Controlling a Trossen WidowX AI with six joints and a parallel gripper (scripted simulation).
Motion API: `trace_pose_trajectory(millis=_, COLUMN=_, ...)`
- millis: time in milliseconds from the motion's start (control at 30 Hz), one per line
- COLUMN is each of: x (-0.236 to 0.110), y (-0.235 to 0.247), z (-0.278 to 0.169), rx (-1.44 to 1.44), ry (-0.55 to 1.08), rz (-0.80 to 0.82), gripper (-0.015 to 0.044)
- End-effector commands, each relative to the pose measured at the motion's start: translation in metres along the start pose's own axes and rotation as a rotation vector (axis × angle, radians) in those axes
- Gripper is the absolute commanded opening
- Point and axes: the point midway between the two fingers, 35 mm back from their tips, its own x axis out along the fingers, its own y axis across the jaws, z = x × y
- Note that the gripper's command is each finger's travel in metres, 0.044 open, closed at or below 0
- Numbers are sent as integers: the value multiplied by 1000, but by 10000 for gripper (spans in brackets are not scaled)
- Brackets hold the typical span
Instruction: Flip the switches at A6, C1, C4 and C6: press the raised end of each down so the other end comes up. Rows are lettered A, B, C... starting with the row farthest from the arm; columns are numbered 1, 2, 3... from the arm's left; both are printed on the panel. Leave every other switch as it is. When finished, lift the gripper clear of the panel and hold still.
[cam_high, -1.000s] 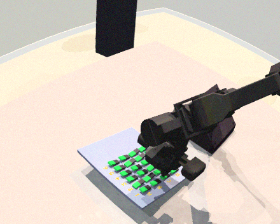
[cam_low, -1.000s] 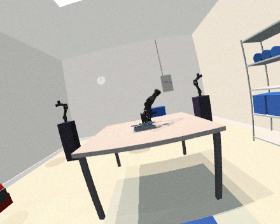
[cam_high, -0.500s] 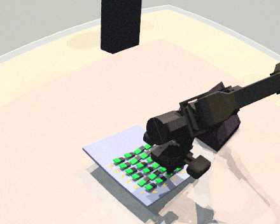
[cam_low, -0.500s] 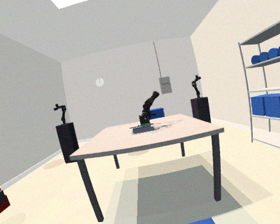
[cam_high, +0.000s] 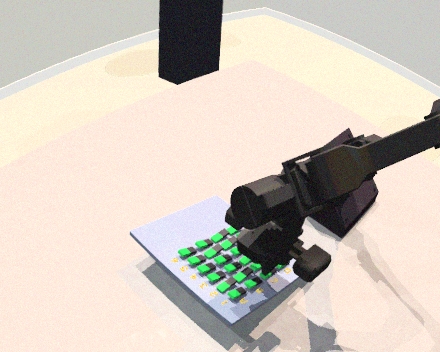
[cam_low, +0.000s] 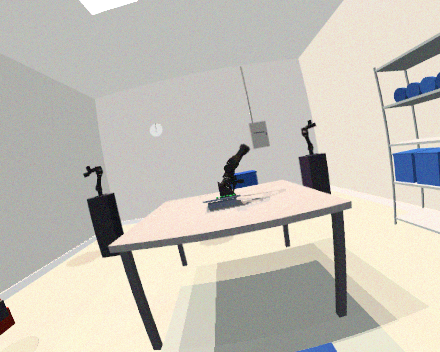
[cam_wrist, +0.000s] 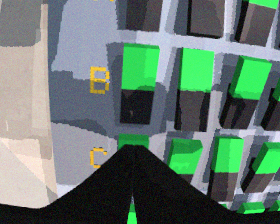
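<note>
The top view looks steeply down, close on the pale-blue switch panel (cam_high: 170, 232); the exterior view stands far off, seemingly low; the wrist view hovers just above that panel (cam_wrist: 75, 103).

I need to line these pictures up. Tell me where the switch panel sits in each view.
Top: the switch panel lies lower centre on the table, partly under the gripper.
Exterior: a thin slab mid-table, at the arm's foot.
Wrist: it fills the frame, row letters A, B, C at left.
Shared landmark: the green rocker switches.
</note>
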Motion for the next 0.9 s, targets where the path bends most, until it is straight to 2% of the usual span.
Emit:
trace_pose_trajectory(millis=0, x=1, y=0, z=0, rx=3, ry=1, rz=2, gripper=0)
trace_pose_trajectory(millis=333, x=2, y=0, z=0, rx=3, ry=1, rz=2, gripper=0)
trace_pose_trajectory(millis=400, x=-9, y=-1, z=0, rx=1, ry=-3, rz=-1, gripper=0)
trace_pose_trajectory(millis=533, x=-60, y=-1, z=-2, rx=4, ry=-22, rz=-2, gripper=0)
trace_pose_trajectory(millis=700, x=-63, y=-3, z=-2, rx=4, ry=-24, rz=-2, gripper=0)
trace_pose_trajectory(millis=867, x=-63, y=-64, z=-2, rx=4, ry=-24, rz=-7, gripper=0)
